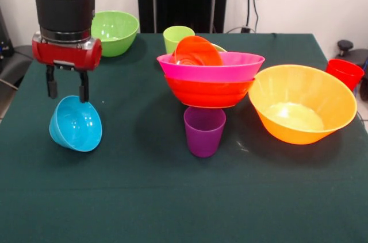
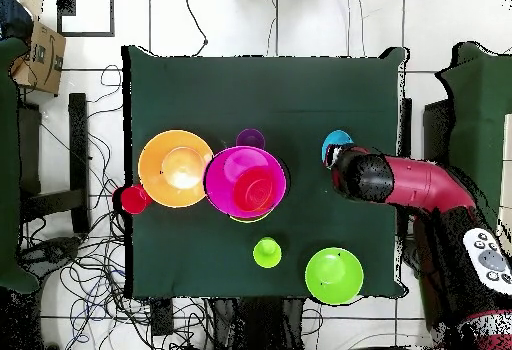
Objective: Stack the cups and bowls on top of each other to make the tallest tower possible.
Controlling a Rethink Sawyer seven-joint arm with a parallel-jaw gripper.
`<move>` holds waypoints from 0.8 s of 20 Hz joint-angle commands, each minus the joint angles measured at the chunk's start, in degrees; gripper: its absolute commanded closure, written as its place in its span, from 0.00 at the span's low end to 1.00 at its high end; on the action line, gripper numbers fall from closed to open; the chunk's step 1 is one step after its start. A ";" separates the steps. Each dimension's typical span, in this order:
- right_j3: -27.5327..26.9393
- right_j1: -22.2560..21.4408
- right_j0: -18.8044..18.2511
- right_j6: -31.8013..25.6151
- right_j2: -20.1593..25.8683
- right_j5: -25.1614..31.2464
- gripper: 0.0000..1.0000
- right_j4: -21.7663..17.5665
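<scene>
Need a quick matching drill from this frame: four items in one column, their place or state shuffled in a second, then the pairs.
Column 1:
1. blue bowl
2. purple cup
3. pink bowl
4. red cup

Column 2:
A. at the table's edge, beside the large orange bowl
B. tilted, rim held by the gripper
C. upright on the cloth in front of the tower
D. nested on the red-orange bowl, with a small orange-red bowl tilted inside

Pairs: 1-B, 2-C, 3-D, 4-A
</scene>
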 commanded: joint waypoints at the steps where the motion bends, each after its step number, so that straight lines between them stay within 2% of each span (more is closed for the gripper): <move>1: -3.76 3.97 -0.03 -10.19 4.62 1.28 0.00 -5.68; 16: -5.48 5.30 -1.36 -11.01 5.19 0.59 0.00 -8.47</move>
